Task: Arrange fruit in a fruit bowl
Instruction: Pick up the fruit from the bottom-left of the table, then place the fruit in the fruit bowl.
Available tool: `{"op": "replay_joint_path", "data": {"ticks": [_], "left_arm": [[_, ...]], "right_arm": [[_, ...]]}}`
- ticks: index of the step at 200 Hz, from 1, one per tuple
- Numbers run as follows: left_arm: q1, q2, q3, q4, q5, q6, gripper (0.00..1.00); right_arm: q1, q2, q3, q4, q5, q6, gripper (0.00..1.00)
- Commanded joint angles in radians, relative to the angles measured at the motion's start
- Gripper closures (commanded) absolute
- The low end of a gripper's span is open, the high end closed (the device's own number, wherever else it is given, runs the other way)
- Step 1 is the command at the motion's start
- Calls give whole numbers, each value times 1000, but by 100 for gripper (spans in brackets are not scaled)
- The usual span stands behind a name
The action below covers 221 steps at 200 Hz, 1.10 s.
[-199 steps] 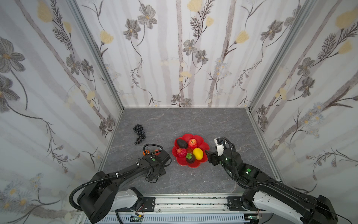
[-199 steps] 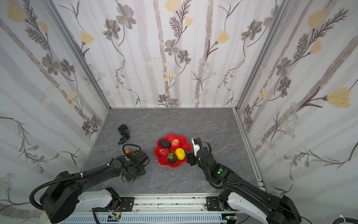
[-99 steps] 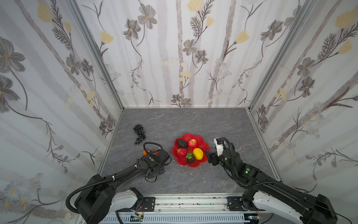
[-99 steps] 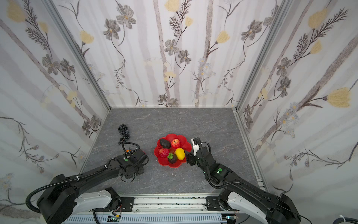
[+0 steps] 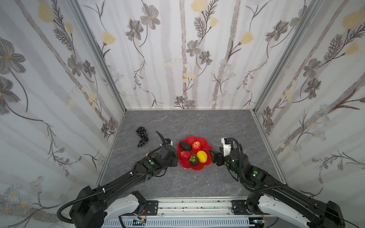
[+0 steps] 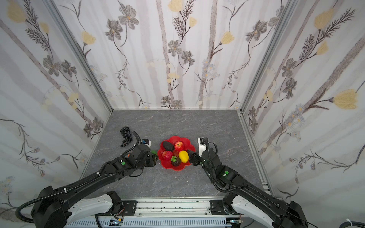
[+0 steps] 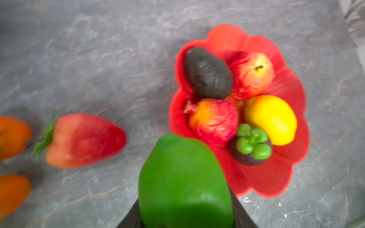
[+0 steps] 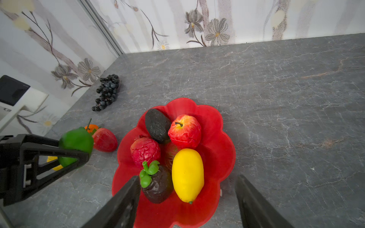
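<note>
- Fruit bowl [image 8: 221, 138]: a shallow bright red dish with a scalloped petal rim is seen on the grey marbled tabletop [image 5: 197, 122], between the two arms.
- Five pieces are packed inside it, touching one another. They are a dark wrinkled avocado [image 8: 158, 126], a red-and-yellow apple [image 8: 184, 131], a bumpy red fruit [image 8: 145, 151], a smooth yellow lemon [image 8: 187, 175] and a dark round fruit with a green leafy cap [image 8: 158, 187].
- A glossy green lime [image 8: 76, 142] is clamped between the fingers of the left gripper [image 8: 79, 148]. It is held clear of the tabletop, just beside the bowl's rim.
- The fingers of the right gripper [image 5: 213, 157] are spread apart with nothing gripped, at the opposite rim near the lemon.
- Outside the bowl, a red strawberry [image 7: 85, 140] lies on its side near the rim.
- A bunch of black grapes [image 5: 142, 136] lies well apart, by the left wall.
- The gold emblem [image 8: 169, 158] at the bowl's centre is almost wholly covered by fruit.
- Two small oranges [image 7: 11, 136] are cut off at the frame edge in the blurred left wrist view.
- In both top views the strawberry is covered by the left arm.
- A yellow object [image 8: 52, 159] behind the left gripper is mostly hidden and cannot be identified.
</note>
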Motion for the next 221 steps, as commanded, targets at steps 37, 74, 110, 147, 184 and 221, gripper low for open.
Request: {"op": "replay_joint_path", "data": {"ticks": [37,74,110,147,184,221], "left_arm": [[-85,50,-12,430,66,394,57],[-137,77,-28,568,103,544,56],[-157,92,-31,606,128,602,56],[-187,104,-29,630,133,626,56],[-215,125,-23,654,138,640,56],[-230,137,-22,671,142,648,56]], "right_arm": [[1,-15,66,-46,-128,123,25],[0,13,87,-59,-210,173,25],[1,6,91,-23,-275,232,26],[4,16,81,43,-344,281,27],[18,48,88,75,-383,301,28],[36,70,92,84,-380,313,32]]}}
